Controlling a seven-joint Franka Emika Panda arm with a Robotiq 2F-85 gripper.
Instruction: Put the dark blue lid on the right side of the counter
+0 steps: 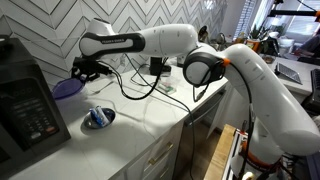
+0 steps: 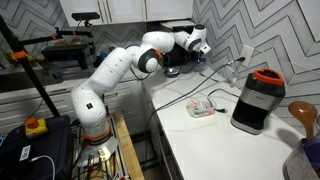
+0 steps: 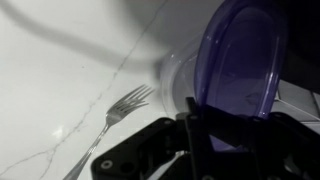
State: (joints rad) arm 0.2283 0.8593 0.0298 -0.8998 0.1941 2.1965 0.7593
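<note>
The dark blue lid fills the upper right of the wrist view, tilted up on edge, with its lower rim between my gripper's black fingers. In an exterior view the lid hangs just above the white counter, beside the black appliance, with my gripper on its upper right edge. My gripper is shut on the lid's rim. In an exterior view my gripper is at the far end of the counter; the lid is hidden there.
A fork lies on the counter under the gripper, next to a pale round rim. A grey dish with blue-and-white contents sits mid-counter. A black appliance stands beside the lid. A red-topped black appliance, cables.
</note>
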